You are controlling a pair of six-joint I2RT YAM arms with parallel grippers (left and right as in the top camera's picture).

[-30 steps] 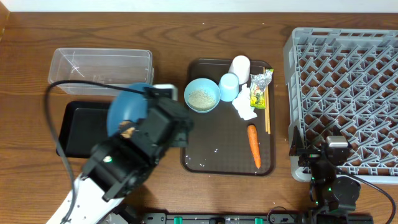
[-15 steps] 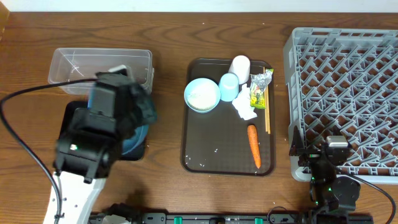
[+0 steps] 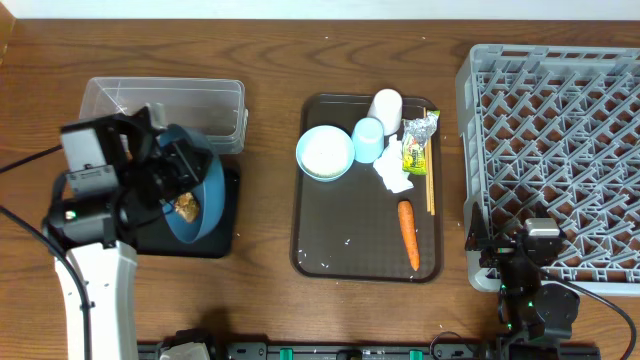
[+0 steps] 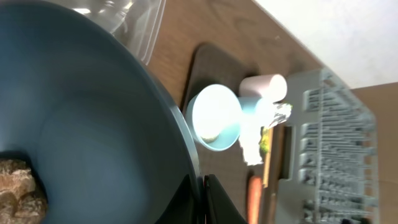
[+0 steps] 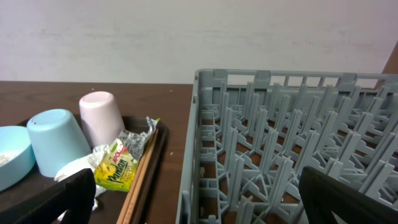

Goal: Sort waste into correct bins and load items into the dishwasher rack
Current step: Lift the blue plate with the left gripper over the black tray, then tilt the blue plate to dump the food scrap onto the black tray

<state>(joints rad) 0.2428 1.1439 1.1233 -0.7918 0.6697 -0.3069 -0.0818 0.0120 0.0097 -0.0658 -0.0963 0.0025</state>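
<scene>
Left gripper (image 4: 200, 196) is clamped on the rim of the dark-blue plate (image 3: 207, 190), tilted over the black tray (image 3: 228, 243) at left, brown food lump (image 3: 186, 206) inside. Right gripper (image 3: 525, 240) gapes wide at the rack's (image 3: 560, 100) near-left corner.

The left end effector (image 4: 200, 194) pinches the rim of the dark-blue plate (image 4: 93, 124). A brown food lump (image 4: 18, 190) sits on it. Past it are a light-blue bowl (image 4: 216, 118), a pale cup (image 4: 264, 87) and the grey rack (image 4: 329, 143).

Plate (image 3: 208, 196) over shallow tray (image 3: 226, 241), tub (image 3: 200, 100) behind, serving tray (image 3: 350, 218) centre, rack (image 3: 560, 120) far right
</scene>
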